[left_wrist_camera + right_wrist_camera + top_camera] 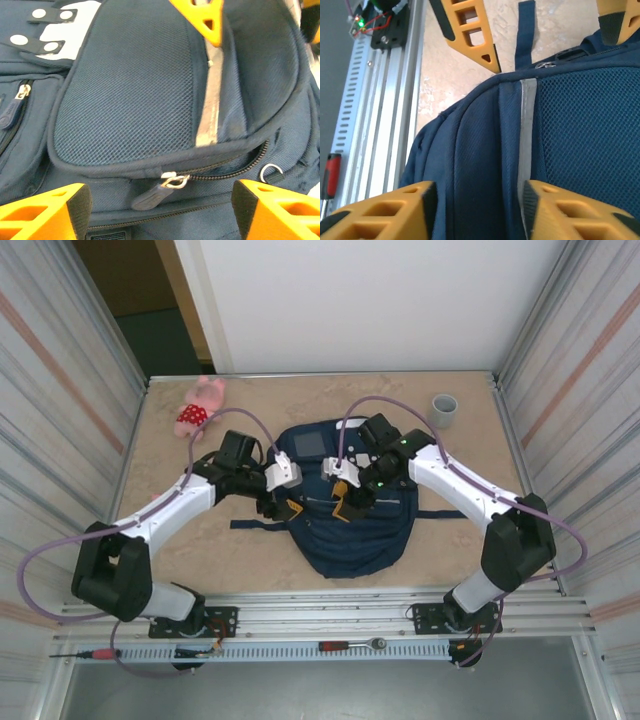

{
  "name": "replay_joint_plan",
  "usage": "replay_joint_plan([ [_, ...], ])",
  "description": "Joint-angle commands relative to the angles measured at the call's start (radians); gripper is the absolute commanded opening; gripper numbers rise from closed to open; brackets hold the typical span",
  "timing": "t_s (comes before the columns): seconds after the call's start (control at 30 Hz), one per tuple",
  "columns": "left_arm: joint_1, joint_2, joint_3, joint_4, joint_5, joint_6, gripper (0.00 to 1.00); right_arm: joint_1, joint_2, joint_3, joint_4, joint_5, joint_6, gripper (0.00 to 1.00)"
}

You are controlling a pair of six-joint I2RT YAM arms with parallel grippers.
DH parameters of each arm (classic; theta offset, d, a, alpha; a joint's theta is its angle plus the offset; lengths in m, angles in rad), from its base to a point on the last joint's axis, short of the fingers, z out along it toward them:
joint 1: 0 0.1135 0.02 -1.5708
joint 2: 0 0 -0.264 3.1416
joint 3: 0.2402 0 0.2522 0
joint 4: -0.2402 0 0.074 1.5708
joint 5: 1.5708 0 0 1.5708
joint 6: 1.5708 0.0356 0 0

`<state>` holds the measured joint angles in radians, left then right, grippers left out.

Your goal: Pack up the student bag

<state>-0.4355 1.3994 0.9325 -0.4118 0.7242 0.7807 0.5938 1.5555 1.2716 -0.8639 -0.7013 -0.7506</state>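
The student bag (pixel 352 525), navy blue with a grey square panel, lies flat in the middle of the table. Both grippers hover over its upper front. My left gripper (pixel 160 206) is open, its orange fingers either side of a dark zipper pull (pixel 156 194) just below the mesh pocket (pixel 135 85); that zipper is partly undone to the right. My right gripper (pixel 476 206) is open too, its pads straddling a ridge of navy fabric beside a white reflective stripe (pixel 526 130). From above, the left gripper (pixel 283 507) and right gripper (pixel 346 503) sit close together.
A pink plush toy (pixel 200 406) lies at the back left and a grey cup (pixel 444 409) at the back right. A dark strap (pixel 255 525) trails left of the bag. The metal rail (pixel 330 610) runs along the near edge, with a red-handled screwdriver (pixel 92 652) and a ratchet (pixel 355 645) beyond it.
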Motion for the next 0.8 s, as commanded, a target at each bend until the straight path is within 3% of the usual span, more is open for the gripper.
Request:
replay_joint_plan([
  [0.0,-0.021,-0.003,0.021,-0.1,0.007,0.123,0.75,-0.015,-0.106,-0.017,-0.02,-0.018,0.177,0.54],
  [0.13,-0.042,-0.021,-0.021,-0.097,-0.036,0.147,0.68,-0.001,-0.218,-0.067,0.068,0.053,0.614,0.56],
  [0.4,-0.04,-0.053,-0.087,-0.013,-0.064,0.046,0.64,0.097,-0.495,-0.384,0.391,0.302,1.732,0.53],
  [0.57,-0.022,-0.096,-0.148,0.08,-0.07,-0.032,0.65,0.183,-0.559,-0.569,0.578,0.384,2.101,0.54],
  [0.77,-0.017,-0.128,-0.176,0.079,-0.113,-0.044,0.69,0.165,-0.499,-0.649,0.723,0.358,2.242,0.59],
])
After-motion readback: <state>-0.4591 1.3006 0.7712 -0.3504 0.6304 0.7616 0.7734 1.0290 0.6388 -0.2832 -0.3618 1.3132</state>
